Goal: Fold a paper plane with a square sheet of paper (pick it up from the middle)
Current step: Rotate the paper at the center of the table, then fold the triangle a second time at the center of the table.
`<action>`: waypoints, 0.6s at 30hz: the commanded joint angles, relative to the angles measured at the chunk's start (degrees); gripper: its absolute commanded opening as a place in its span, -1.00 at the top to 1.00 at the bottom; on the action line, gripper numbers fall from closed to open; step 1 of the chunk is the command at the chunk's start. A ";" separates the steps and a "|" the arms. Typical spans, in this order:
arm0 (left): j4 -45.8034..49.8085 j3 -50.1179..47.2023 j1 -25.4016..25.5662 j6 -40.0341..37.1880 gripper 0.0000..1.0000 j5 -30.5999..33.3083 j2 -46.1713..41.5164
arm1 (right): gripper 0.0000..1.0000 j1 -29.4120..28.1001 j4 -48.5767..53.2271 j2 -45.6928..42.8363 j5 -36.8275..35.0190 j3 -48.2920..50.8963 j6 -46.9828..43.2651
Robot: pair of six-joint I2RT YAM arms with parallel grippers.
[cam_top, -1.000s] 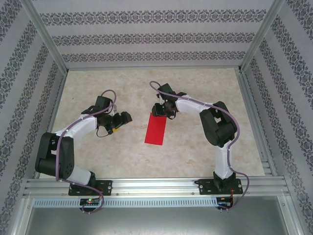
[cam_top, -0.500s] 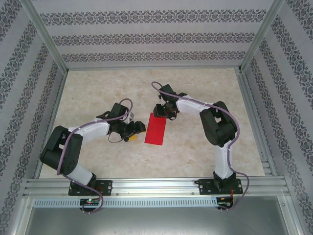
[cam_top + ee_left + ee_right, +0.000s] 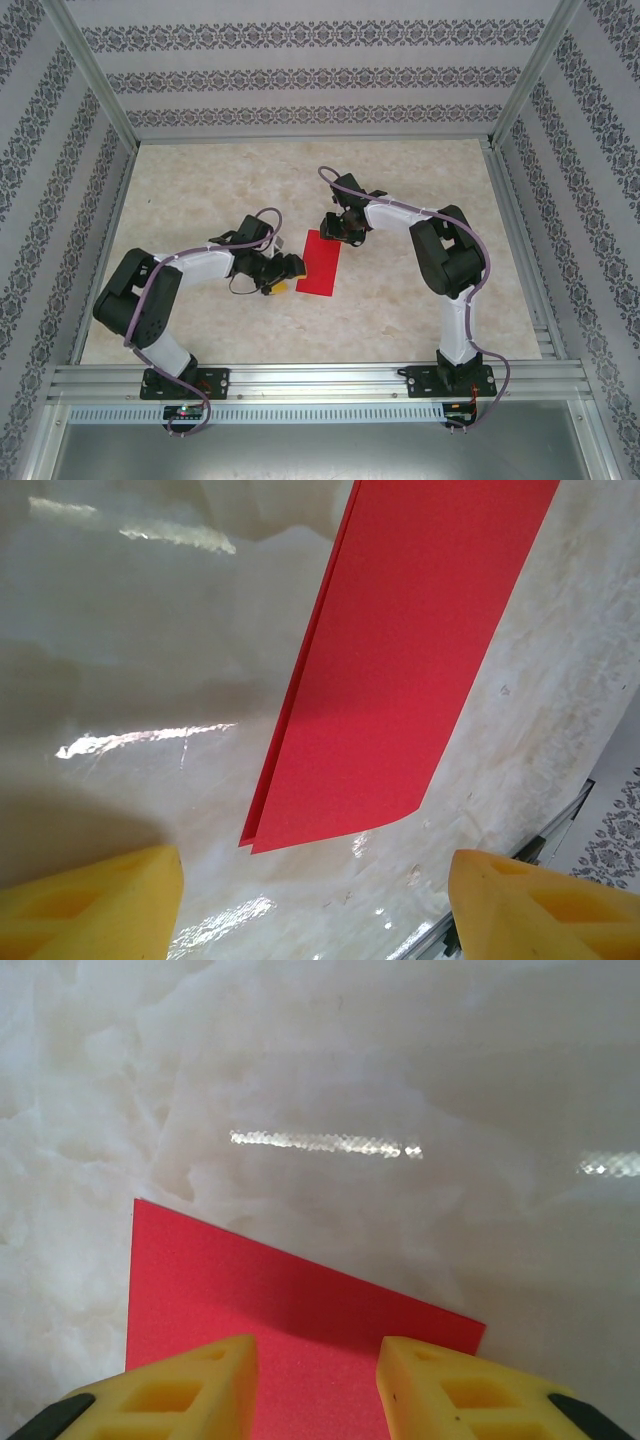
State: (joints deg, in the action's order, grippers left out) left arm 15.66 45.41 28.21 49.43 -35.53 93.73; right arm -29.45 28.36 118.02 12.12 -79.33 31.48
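The folded square sheet of paper lies flat on the table, the right gripper half-spread over its far end, seemingly pinning it, and the left gripper wide and empty beside its near-left edge, probably to lift a layer.

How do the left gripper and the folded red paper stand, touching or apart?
Apart. In the left wrist view the left gripper is open, its yellow fingertips short of the red paper, bare table showing between them.
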 commanded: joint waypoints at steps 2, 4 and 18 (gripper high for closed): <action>-3.05 2.04 1.66 1.52 -0.39 -0.89 1.50 | 0.23 1.20 1.44 3.96 -2.29 2.07 1.49; -3.05 2.38 2.02 1.68 -0.36 -0.90 1.76 | 0.23 1.37 1.28 4.06 -2.26 2.31 1.68; 0.83 5.14 4.22 1.38 -0.25 2.95 4.32 | 0.25 2.64 -0.23 3.71 -0.62 3.92 2.09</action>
State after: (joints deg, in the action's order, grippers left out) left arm 14.79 48.75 31.55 50.89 -34.63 97.45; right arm -28.05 27.11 118.15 14.87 -78.43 33.17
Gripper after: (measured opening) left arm 0.619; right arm 0.376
